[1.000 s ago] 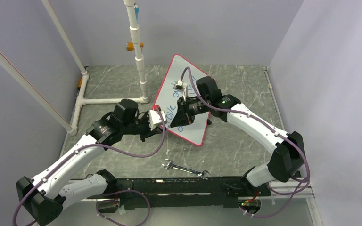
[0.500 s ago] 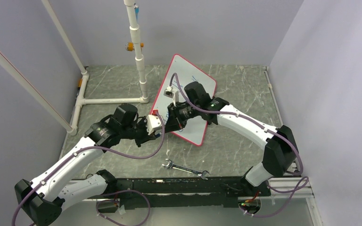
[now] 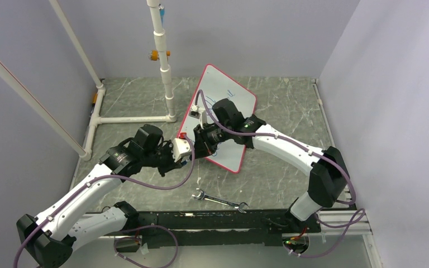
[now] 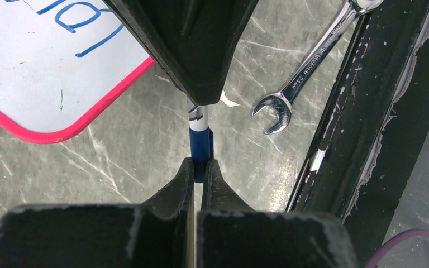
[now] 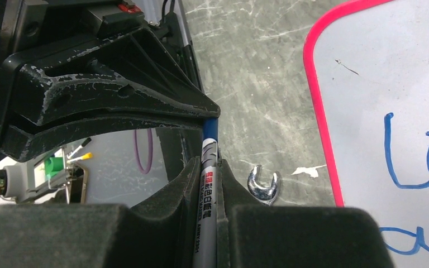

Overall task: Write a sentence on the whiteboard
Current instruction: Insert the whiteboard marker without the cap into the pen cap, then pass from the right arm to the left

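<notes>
The whiteboard (image 3: 236, 95) lies slanted at the table's middle, with a red-pink rim. Part of the blue sentence shows in the left wrist view (image 4: 84, 19) and the right wrist view (image 5: 408, 162); in the top view the arms hide most of it. My two grippers meet tip to tip just off the board's near left edge. My right gripper (image 3: 199, 146) (image 5: 209, 167) is shut on a grey marker (image 5: 208, 190). My left gripper (image 3: 187, 152) (image 4: 199, 166) is shut on the marker's blue cap (image 4: 200, 146), which sits on the marker's end.
A steel wrench (image 3: 220, 200) lies on the table near the front, also in the left wrist view (image 4: 304, 72). A black rail (image 3: 218, 220) runs along the near edge. A white pipe frame (image 3: 165, 72) stands at the back left.
My right gripper has moved slightly left with the marker, still at the left gripper. The left gripper has shifted slightly toward me.
</notes>
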Tool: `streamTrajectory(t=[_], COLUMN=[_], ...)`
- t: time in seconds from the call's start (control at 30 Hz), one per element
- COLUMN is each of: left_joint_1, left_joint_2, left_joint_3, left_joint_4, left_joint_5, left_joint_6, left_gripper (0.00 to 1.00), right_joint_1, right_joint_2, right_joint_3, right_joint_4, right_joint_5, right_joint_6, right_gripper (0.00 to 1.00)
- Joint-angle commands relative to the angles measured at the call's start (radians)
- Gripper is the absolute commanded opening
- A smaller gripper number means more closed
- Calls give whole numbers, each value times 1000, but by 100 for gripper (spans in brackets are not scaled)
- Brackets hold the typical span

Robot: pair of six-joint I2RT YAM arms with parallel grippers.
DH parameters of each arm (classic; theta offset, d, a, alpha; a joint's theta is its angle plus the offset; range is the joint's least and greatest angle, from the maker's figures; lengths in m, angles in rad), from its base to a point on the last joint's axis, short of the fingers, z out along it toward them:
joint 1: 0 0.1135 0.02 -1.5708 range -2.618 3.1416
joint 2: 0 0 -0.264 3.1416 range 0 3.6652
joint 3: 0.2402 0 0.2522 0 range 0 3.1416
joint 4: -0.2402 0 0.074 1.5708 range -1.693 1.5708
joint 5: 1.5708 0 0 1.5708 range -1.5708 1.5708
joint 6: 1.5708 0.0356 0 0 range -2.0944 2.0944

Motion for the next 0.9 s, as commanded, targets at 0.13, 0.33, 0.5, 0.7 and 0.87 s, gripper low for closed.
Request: streamTrajectory(t=[0.13,0.33,0.5,0.7,0.87], left_joint_1=[-22,-22,-22,-22,-23], left_joint_2=[-11,-13,-6,6,25], left_joint_3=[51,49,57,62,68], left_joint_4=[337,309,287,270,258], left_joint_5=[143,114,118,129,123], left_joint_6=[14,21,27,30,29], left_gripper=[20,37,37,37,36], right_joint_1=[42,20,18,14,6], right_joint_2=[-66,-130,-150,-186,-222], right_joint_3=[10,-16,-18,-18,-23], right_joint_4=[-20,-31,-46,-71,-77], right_joint_5=[81,110,120,131,137], right_joint_6=[-80,-87,-95,-112,-119], right_gripper=[0,0,0,0,0])
